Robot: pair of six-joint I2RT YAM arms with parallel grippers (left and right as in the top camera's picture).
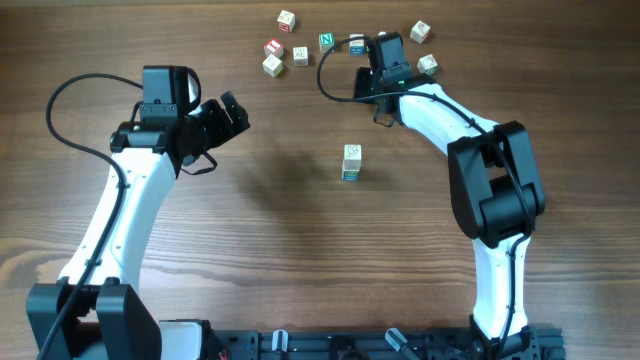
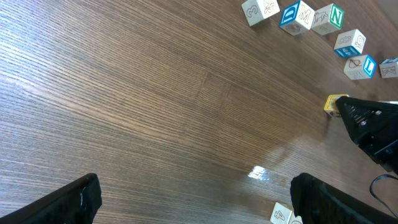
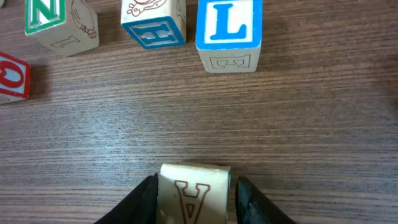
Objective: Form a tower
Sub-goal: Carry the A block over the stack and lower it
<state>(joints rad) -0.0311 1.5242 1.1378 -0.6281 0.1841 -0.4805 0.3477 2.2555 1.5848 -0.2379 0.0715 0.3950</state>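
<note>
The narrow tower of pale wooden letter cubes (image 1: pixel 351 163) is seen upright. Beyond the tower, the right gripper (image 3: pixel 196 182) is closing on 1 pale wooden cube marked A (image 3: pixel 194 198); left of the tower, the left gripper (image 1: pixel 228 112) is spread wide, empty.

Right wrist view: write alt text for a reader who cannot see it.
The right gripper has its two black fingers close on either side of a pale wooden cube marked A, at the bottom centre. Beyond it on the wooden table stand a blue L cube, a blue H cube, a green N cube and a red cube.
</note>
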